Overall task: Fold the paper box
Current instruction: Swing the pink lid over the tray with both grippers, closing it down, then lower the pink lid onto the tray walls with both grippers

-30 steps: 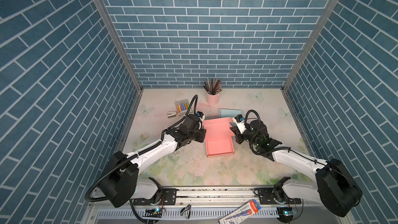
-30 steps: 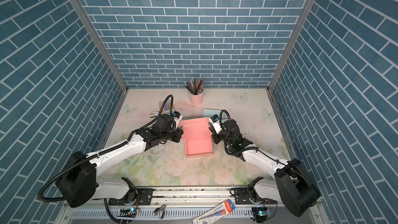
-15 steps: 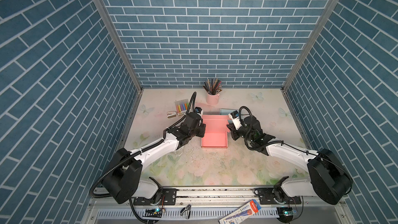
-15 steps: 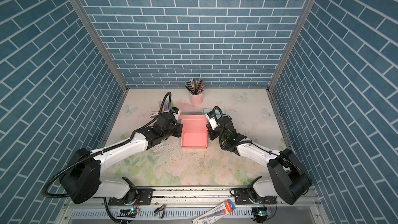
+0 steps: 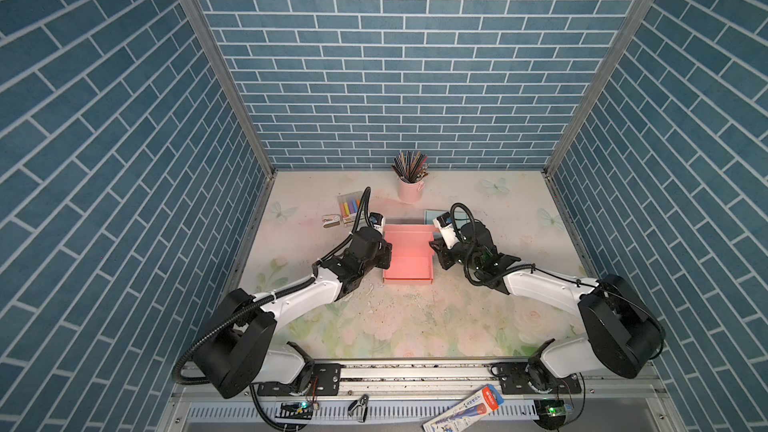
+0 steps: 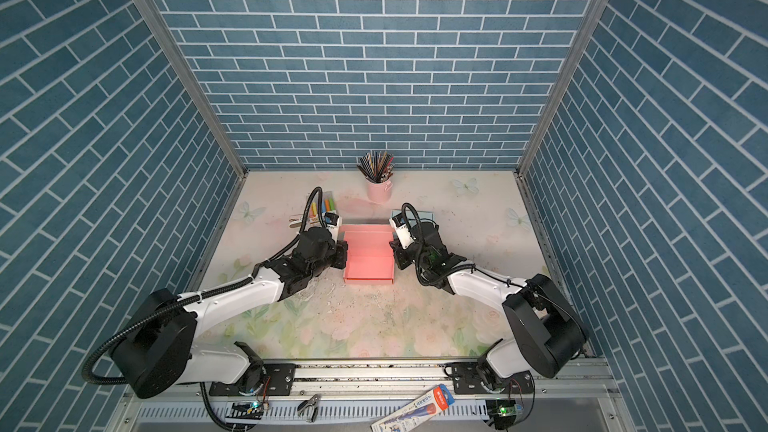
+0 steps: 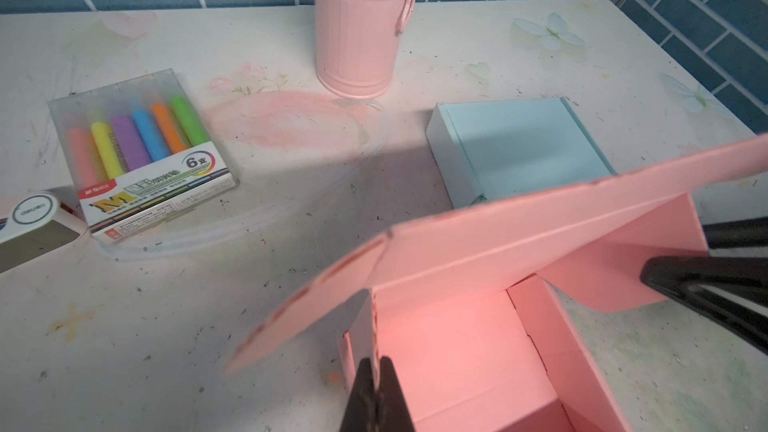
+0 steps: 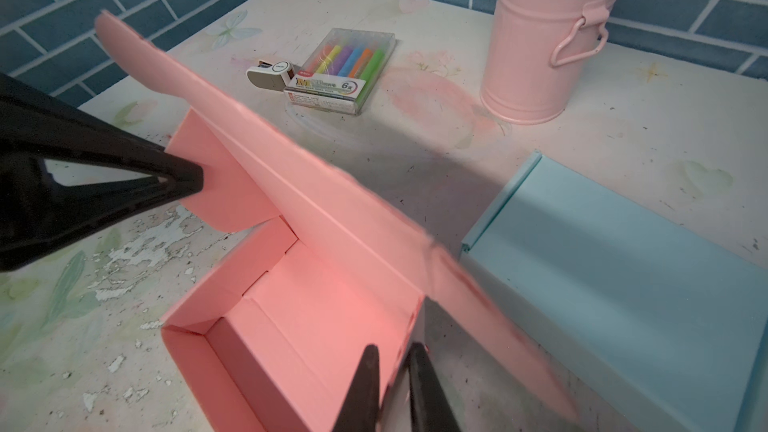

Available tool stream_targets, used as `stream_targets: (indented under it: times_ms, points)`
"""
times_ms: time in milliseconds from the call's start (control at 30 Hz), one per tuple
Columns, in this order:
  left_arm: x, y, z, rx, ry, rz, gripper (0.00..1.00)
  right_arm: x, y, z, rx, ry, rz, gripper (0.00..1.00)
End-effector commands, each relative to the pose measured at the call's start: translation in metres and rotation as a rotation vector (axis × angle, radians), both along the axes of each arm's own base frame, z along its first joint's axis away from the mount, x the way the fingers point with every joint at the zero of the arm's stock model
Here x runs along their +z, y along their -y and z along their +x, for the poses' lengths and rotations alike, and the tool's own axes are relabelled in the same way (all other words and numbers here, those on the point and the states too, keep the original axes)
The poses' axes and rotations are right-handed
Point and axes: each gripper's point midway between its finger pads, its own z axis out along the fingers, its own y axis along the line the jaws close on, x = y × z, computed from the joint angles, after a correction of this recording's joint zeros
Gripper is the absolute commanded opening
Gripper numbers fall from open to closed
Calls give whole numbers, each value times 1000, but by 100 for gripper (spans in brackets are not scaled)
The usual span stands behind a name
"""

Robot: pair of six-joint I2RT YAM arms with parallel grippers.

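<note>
Floral tabletop [image 5: 415,317] holds the pink paper box [image 5: 407,261] centrally, left gripper [image 7: 376,361] clamped on its left wall, apparently steadying it, right gripper [image 8: 395,351] slightly parted at the right wall, lid [image 7: 519,218] half raised.

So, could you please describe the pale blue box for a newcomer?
On the floral tabletop, find the pink metal bucket of pencils by the back brick wall. In front of it, towards the robot's right, lies a flat pale blue paper box, just behind the open pink paper box. Unlike its pink neighbours, it is blue and shut.
</note>
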Motion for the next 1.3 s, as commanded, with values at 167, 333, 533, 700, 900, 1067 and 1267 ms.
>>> stream_targets:
  times_ms: [167, 333, 533, 700, 900, 1067, 1267]
  points:
    - [22, 22, -11, -67, 127, -104, 0, 6, -26, -20, 94, -28, 45, 17]
    - [13, 23, -20, -55, 142, -108, 0, -1, -28, -26, 101, -33, 15, 17]
    - [4, 23, -28, -33, 159, -100, 0, -8, -26, -32, 97, -27, -12, 17]
    - [-5, 17, -36, -14, 172, -106, 0, -11, -27, -39, 108, -12, -32, 17]
    - [-12, 17, -43, -9, 181, -107, 1, -18, -21, -46, 100, -9, -54, 17]
    - [-16, 18, -46, -9, 176, -121, 1, -15, -17, -50, 98, 5, -46, 17]
    - [-25, 23, -50, -16, 158, -112, 1, -15, -14, -54, 91, 8, -43, 17]
